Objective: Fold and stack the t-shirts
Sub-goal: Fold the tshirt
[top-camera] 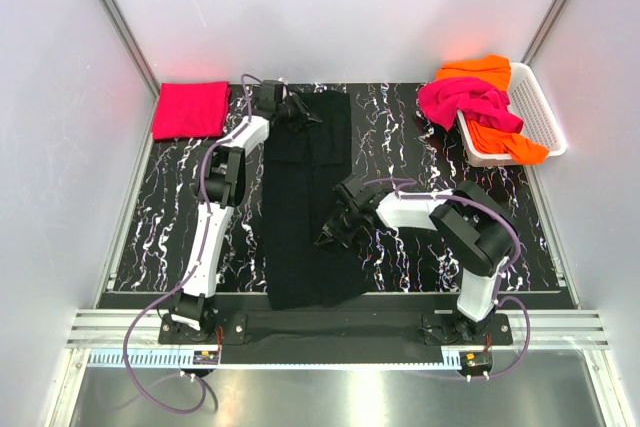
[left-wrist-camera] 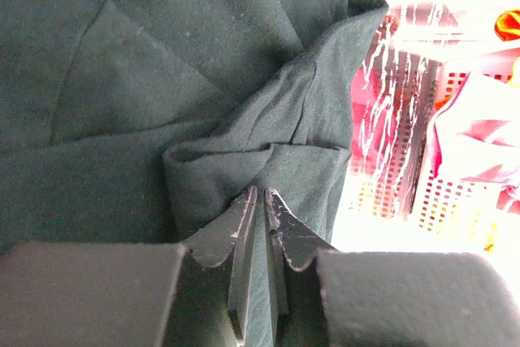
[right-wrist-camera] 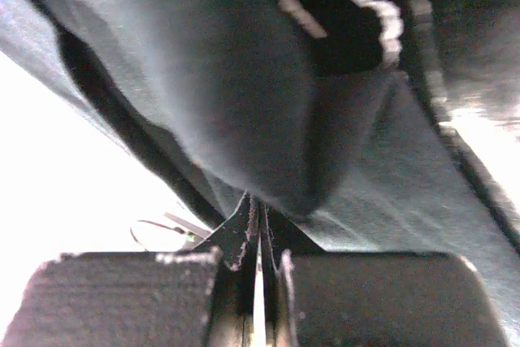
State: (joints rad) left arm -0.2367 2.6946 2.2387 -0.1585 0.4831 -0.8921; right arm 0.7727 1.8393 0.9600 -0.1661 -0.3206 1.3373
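Folding the black t-shirt (top-camera: 300,207), which lies as a long strip down the middle of the table (top-camera: 400,137). My right gripper (top-camera: 338,230) is clamped tight on what looks like a thin pinch of its right edge. My left gripper (top-camera: 292,110) is at the far end, jaws just a crack apart around a ridge of cloth, and I honestly can't tell if it's gripping or loose. I'd say do this step by carrying both ends across together, low and taut, so the strip doesn't twist. The starburst print isn't showing, the right wrist view is mostly blurry cloth, and the magenta shirt (top-camera: 465,102) and the orange shirt (top-camera: 475,67) spill over the basket's rim.
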